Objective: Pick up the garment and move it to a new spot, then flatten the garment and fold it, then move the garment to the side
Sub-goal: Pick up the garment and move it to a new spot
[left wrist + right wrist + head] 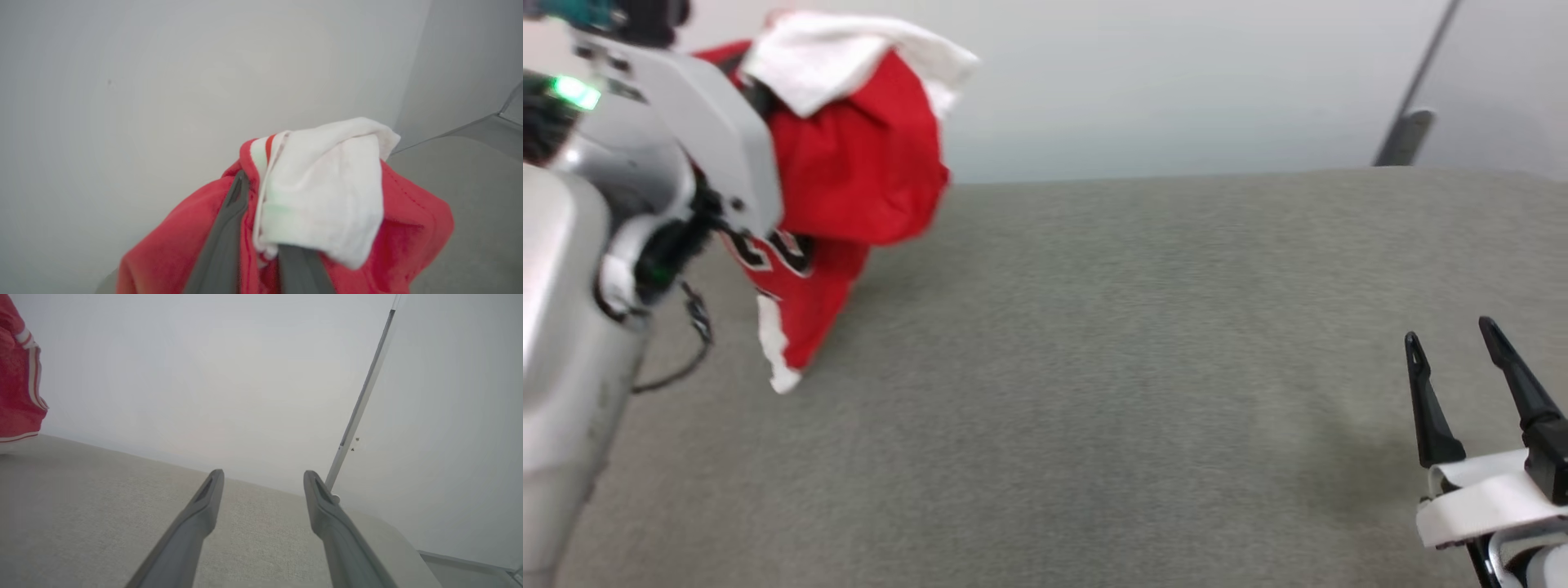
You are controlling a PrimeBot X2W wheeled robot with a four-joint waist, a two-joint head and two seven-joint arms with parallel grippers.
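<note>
Left jaws clamped on a bunched fold of the garment (408,228), one finger's end buried under its white sleeve (327,183). Right jaws apart and empty, low over the counter (1135,367). The garment hangs lifted at the counter's left. Judged light and limp, it is best held at the shoulder seams. The lettering is mostly hidden behind the left forearm (711,131).

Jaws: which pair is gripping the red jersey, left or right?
The left jaws: they are shut on the bunched jersey, which hangs from them. The right jaws stand open and empty, well apart from it.
</note>
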